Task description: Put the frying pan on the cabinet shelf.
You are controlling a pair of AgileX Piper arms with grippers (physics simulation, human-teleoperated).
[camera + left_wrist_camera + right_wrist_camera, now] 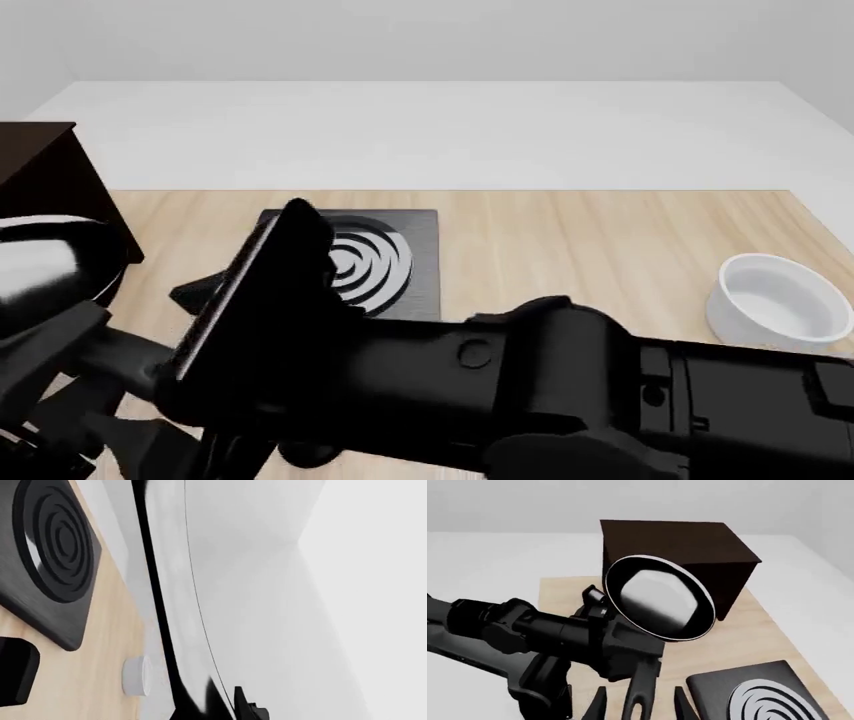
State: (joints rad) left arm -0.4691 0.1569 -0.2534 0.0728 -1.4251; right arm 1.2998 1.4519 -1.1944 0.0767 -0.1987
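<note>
L gripper point(617, 652) clamped on pan handle point(639, 690), wrist rolled sideways. R arm point(561, 390) crosses low in front — R fingers point(597, 705) apart, either side of handle.

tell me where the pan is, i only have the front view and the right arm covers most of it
observer: the right wrist view shows the frying pan up off the table, tipped on edge, its pale inside facing that camera.
operator: is it on the cabinet yet
observer: no, it is in the air just short of the cabinet, and nothing sits on the cabinet's top.
operator: who has it
observer: the left end effector grips its handle. The right end effector is open, with a finger on either side of the handle's loop end, not touching it.
</note>
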